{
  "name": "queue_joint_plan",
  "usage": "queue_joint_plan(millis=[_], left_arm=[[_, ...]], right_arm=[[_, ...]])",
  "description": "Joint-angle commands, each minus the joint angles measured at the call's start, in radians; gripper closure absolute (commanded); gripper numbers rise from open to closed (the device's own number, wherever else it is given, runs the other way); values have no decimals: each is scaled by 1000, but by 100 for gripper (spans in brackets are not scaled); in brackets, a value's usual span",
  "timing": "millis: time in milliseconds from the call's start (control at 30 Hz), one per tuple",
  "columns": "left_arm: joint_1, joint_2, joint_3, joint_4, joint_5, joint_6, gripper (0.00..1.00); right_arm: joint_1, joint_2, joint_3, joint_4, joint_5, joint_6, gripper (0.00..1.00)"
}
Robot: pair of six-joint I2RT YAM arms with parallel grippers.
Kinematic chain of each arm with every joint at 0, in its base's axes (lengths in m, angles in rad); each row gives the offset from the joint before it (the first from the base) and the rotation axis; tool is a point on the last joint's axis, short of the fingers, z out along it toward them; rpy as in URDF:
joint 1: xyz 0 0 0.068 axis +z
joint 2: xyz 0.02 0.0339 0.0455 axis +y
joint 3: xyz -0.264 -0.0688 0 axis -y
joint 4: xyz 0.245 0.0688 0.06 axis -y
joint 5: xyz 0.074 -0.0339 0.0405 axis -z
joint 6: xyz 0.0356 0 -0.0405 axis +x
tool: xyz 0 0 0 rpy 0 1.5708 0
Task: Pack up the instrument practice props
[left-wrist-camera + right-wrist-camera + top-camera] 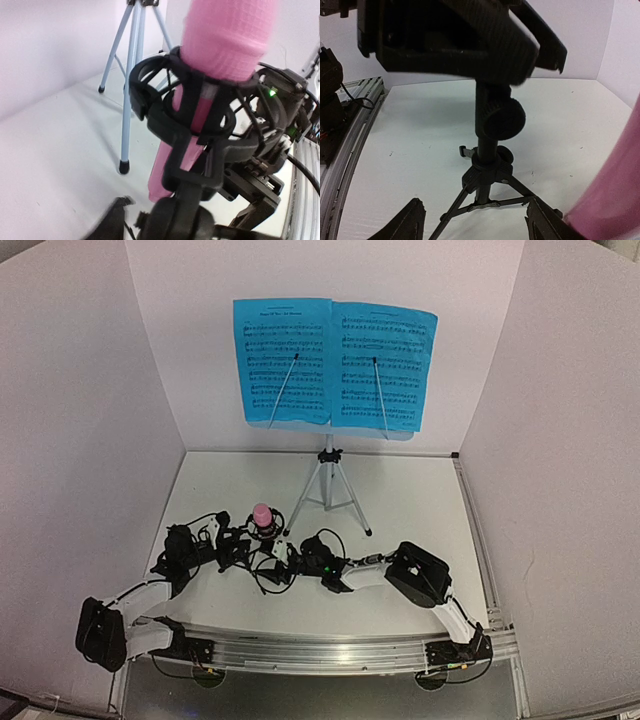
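Observation:
The pink microphone [262, 514] stands upright in the ring holder of the black mic stand [262, 533], near the middle of the table. From the left, my left gripper [243, 543] is at the stand's stem. Its one visible fingertip [112, 214] is blurred and stands just off the stem's knob [175, 220], so it is open; the other finger is hidden. From the right, my right gripper [477, 222] is open, its fingers wide either side of the stand's tripod [487, 185]. Behind, the music stand [328, 480] holds two blue pages [335, 365].
The music stand's silver legs [127, 100] spread on the table just behind the mic stand. White walls close in the table on the left, back and right. A metal rail [320, 645] with the arm bases and cables runs along the near edge.

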Motion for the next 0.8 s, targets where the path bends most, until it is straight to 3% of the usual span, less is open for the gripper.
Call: queue_joint_plan(millis=[0, 133, 267, 367, 467, 767], left_arm=[[12, -12, 5, -53, 10, -21, 51], [22, -57, 19, -106, 9, 8, 43], [33, -127, 31, -225, 36, 108, 19], [35, -169, 29, -279, 56, 160, 7], [37, -174, 35, -299, 55, 168, 5], [37, -119, 100, -295, 41, 204, 12]], right_arm=[[16, -76, -21, 17, 9, 39, 32], [21, -86, -28, 15, -2, 46, 32], [25, -100, -46, 15, -20, 64, 32], [30, -111, -83, 15, -14, 96, 32], [30, -108, -123, 7, -14, 136, 32], [52, -164, -247, -16, 22, 232, 34]])
